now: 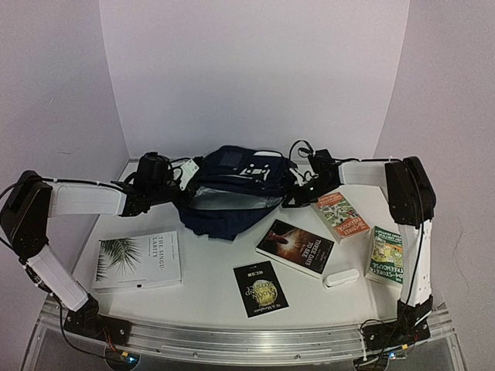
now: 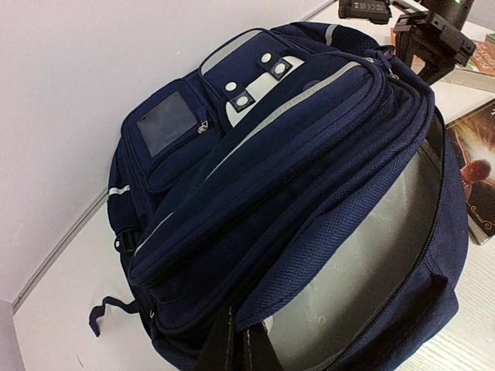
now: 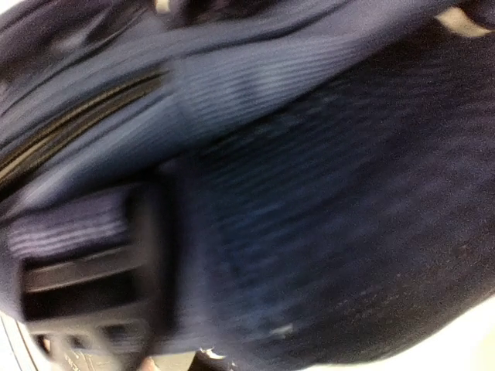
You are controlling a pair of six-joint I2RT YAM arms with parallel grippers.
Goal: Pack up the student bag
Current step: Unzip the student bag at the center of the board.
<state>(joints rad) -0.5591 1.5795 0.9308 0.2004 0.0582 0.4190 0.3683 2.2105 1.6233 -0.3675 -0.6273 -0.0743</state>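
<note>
The student bag (image 1: 232, 202) lies at the back middle of the table, dark navy, its main zip open and the grey lining showing. In the left wrist view the student bag (image 2: 255, 154) shows its grey label and white buckle patches. My left gripper (image 1: 182, 182) is at the bag's left end. Its fingers (image 2: 224, 352) are shut on the edge of the opening flap. My right gripper (image 1: 298, 195) is pressed against the bag's right side. The right wrist view is blurred and filled by the bag's fabric (image 3: 309, 193), so its fingers are hidden.
A white book (image 1: 139, 260) lies front left. A small black book (image 1: 260, 288), a dark book (image 1: 295, 246), a white oblong case (image 1: 340, 278) and two colourful books (image 1: 341, 215) (image 1: 384, 253) lie front and right. White walls stand close behind.
</note>
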